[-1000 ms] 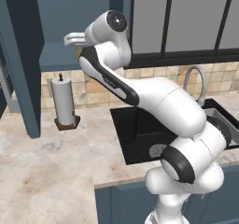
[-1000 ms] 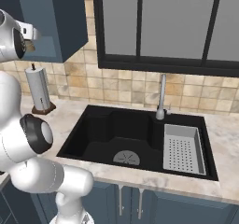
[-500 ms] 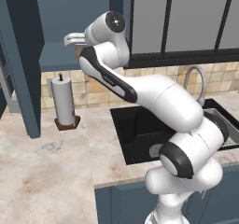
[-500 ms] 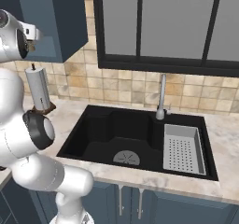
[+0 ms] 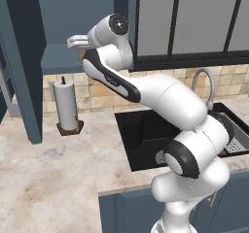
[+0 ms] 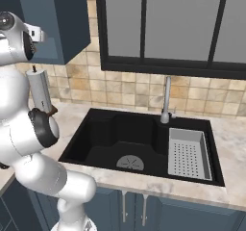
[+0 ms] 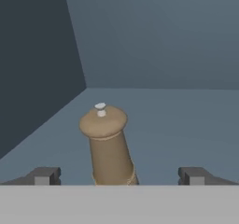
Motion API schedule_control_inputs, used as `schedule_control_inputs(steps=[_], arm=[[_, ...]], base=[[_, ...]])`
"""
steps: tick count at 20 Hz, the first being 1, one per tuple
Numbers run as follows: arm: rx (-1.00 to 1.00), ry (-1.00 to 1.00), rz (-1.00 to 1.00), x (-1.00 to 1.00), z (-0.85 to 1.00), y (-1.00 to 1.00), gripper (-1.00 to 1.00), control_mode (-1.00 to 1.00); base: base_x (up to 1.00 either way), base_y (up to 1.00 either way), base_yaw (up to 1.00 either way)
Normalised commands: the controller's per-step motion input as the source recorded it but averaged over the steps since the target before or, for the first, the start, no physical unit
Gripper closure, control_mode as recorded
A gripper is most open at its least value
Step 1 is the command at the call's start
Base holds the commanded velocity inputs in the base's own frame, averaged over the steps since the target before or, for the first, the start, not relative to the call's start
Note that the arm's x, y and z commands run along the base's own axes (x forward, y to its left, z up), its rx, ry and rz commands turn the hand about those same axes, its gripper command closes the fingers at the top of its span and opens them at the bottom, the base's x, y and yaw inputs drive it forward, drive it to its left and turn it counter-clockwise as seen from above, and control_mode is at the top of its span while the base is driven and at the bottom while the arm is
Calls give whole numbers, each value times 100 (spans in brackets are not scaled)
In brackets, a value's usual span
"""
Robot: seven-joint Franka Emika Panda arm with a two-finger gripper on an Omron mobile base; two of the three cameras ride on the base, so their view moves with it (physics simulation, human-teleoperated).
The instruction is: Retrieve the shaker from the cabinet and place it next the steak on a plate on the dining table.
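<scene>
- The gripper is seen spread wide, nothing held.
- Between its tips, untouched, the shaker stands on the cabinet shelf.
- It is judged light, stiff, smooth and easily toppled; the straight body below the cap is best pinched.

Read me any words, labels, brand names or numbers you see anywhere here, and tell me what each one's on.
None: no readable text anywhere.
The shaker, the cabinet, the paper-towel roll and the sink all carry plain, unmarked surfaces.
</scene>
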Motion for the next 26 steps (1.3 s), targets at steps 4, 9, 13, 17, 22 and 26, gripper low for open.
schedule_control_inputs(steps=[4,9,13,17,22,26], arm=[[0,0,0,17,-1,4,-100,-100],[0,0,0,3,0,5,-100,-100],[0,0,0,4,0,11,-100,-100],[0,0,0,6,0,13,-100,-100],[0,0,0,16,0,13,-100,-100],[0,0,0,19,0,10,-100,-100]], base=[[0,0,0],[0,0,0],[0,0,0],[0,0,0],[0,0,0],[0,0,0]])
